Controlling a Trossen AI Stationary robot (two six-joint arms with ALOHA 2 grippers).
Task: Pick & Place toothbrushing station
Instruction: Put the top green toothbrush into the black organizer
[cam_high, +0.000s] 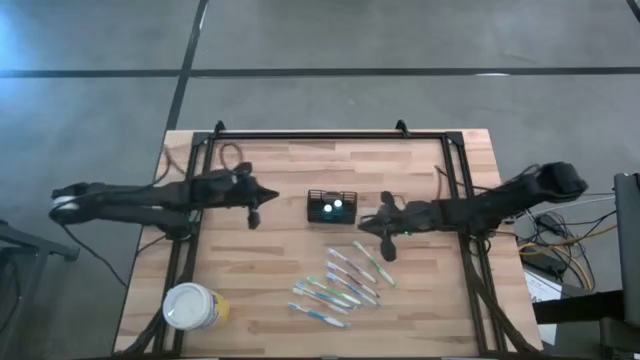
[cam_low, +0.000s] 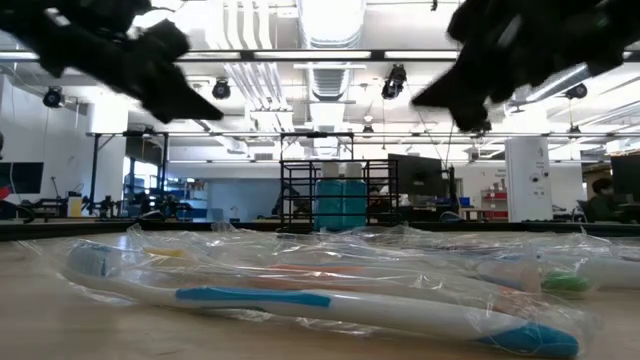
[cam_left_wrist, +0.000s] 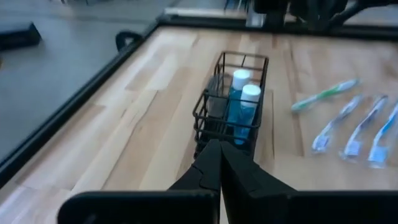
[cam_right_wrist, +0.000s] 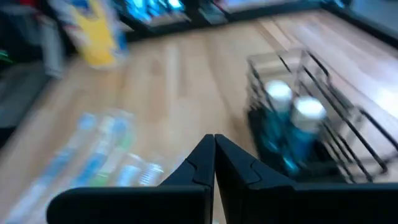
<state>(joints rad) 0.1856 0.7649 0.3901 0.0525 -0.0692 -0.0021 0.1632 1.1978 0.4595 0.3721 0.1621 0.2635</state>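
Note:
The toothbrushing station (cam_high: 331, 206) is a small black wire basket standing on its base at the table's middle, with two blue white-capped bottles (cam_left_wrist: 241, 93) upright inside it. It also shows in the right wrist view (cam_right_wrist: 311, 137). My left gripper (cam_high: 260, 202) hangs shut and empty to the basket's left, its fingertips (cam_left_wrist: 214, 149) pointing at the basket's short end. My right gripper (cam_high: 368, 226) hangs shut and empty just right of and nearer than the basket, and its own wrist view shows it too (cam_right_wrist: 214, 142).
Several wrapped toothbrushes (cam_high: 340, 280) lie on the table nearer than the basket, and they fill the low view's foreground (cam_low: 300, 295). A round white-lidded yellowish tub (cam_high: 192, 306) stands at the near left. A black frame (cam_high: 310, 135) runs along the table's far and side edges.

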